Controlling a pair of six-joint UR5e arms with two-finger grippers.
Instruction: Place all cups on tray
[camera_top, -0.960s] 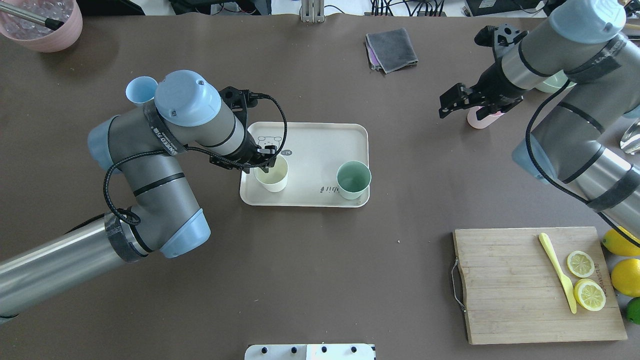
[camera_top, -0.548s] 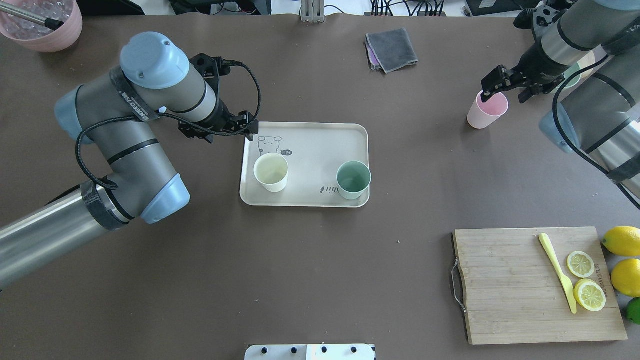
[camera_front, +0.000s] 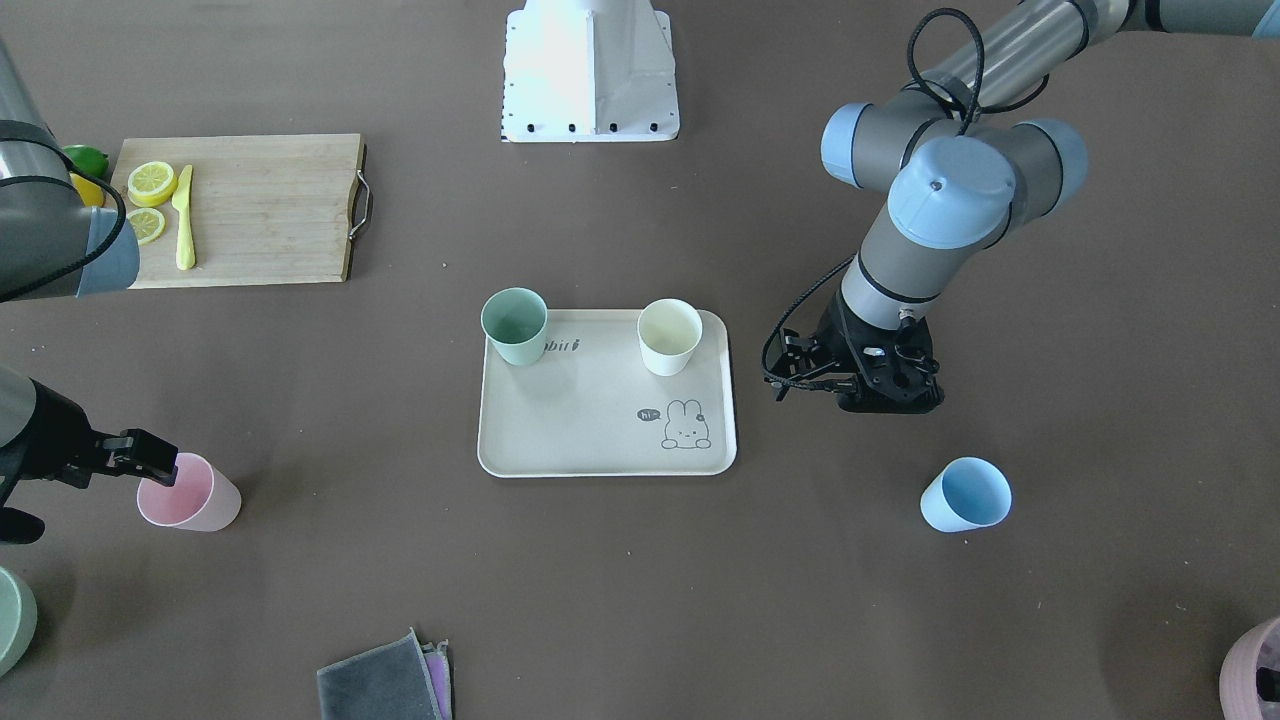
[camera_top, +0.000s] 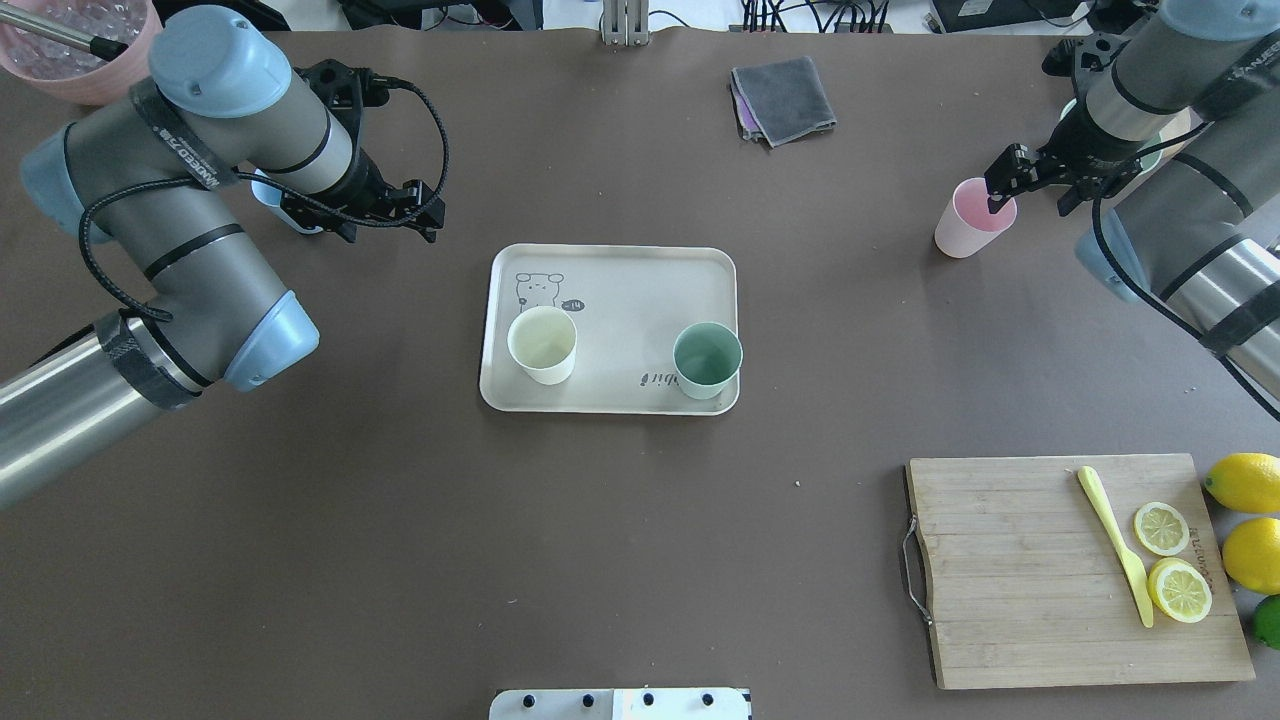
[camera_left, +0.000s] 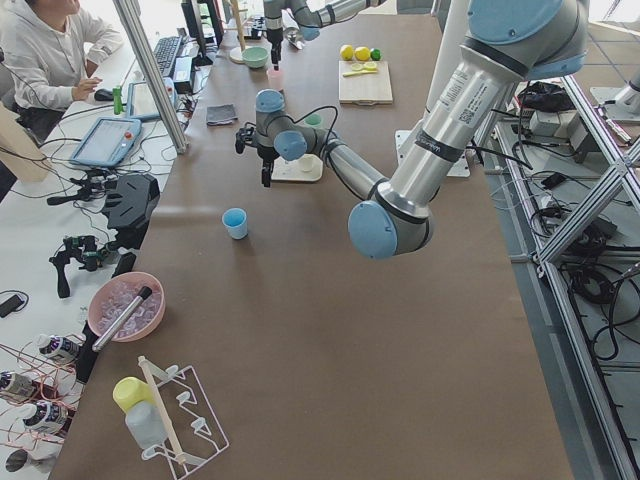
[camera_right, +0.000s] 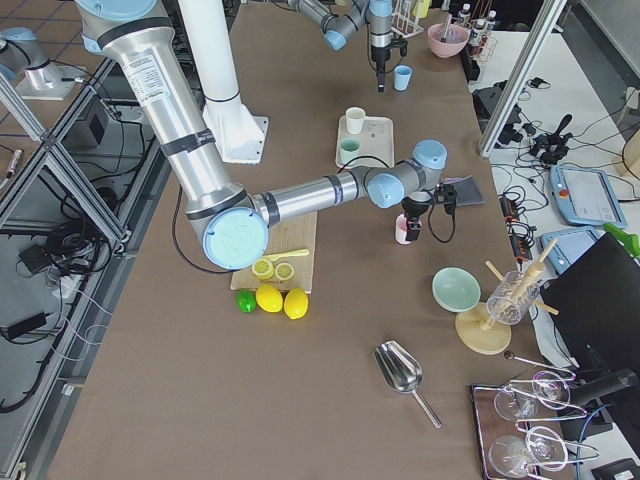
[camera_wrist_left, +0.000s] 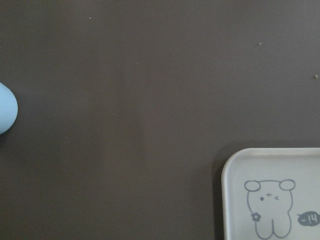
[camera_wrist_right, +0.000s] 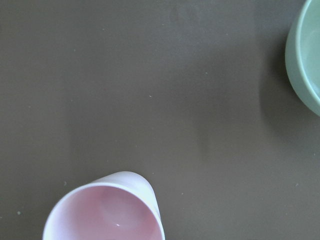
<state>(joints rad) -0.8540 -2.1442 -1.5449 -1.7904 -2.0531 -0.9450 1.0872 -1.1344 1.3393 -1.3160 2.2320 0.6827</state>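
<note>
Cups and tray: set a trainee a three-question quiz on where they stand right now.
1. Multiple choice: how many cups stand on the tray? A one, B two, C four.
2. True or false: the light blue cup stands upright on the bare table, off the tray.
3. Fill in: one fingertip of the open right gripper is over the mouth of the ____ cup.

Key:
1. B, the mint green cup and the cream white cup.
2. True.
3. The pale pink cup.
</note>
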